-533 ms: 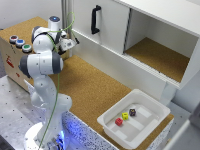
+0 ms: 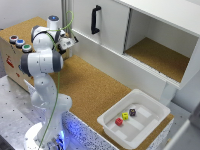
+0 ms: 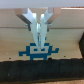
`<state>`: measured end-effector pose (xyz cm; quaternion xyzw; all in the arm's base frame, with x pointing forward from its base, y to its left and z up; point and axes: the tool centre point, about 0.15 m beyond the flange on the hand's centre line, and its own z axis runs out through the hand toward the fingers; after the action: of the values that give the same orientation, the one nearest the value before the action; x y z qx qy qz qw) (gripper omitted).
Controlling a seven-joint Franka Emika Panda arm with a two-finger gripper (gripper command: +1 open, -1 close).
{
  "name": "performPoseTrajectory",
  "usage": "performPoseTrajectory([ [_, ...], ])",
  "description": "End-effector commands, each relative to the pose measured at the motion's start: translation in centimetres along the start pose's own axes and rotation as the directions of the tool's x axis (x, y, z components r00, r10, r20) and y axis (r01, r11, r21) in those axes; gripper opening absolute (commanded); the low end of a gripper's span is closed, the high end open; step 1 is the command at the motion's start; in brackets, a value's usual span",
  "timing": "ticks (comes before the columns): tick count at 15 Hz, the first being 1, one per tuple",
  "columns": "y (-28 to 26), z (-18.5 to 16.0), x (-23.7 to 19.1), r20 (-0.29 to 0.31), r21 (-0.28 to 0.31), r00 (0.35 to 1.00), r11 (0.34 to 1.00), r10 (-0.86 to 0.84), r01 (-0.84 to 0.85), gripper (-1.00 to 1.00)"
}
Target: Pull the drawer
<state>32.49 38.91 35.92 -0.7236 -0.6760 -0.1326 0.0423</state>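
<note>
Exterior view: arm bent over the light-wood box point(image 2: 12, 57) at the view's left, barely moved in the last half second; drawer hidden behind it | Wrist view: gripper point(image 3: 39, 34) fingers nearly together before a pale panel, probably the drawer front point(image 3: 60, 42); any grasp cannot be told | Pull not evidently begun.

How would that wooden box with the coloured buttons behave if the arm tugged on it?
The wooden box looks like stiff plywood, so it likely won't flex. It seems large and bulky beside the arm, but a tug might still drag it across the cork mat. Its squat shape probably resists tipping.
</note>
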Motion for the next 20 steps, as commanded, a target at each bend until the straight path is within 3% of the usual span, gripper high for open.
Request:
performPoseTrajectory([
  [1,0.3,2.7,0.0,0.093,-0.015,0.996,1.0,-0.007,0.008,-1.0],
  [8,1.1,3.6,-3.3,0.15,-0.022,0.989,1.0,0.002,0.001,-1.0],
  [14,1.6,3.7,-9.3,0.2,-0.029,0.979,0.999,0.044,-0.039,-1.0],
  [20,2.3,2.9,-13.8,0.21,-0.033,0.975,0.997,0.074,-0.068,-1.0],
])
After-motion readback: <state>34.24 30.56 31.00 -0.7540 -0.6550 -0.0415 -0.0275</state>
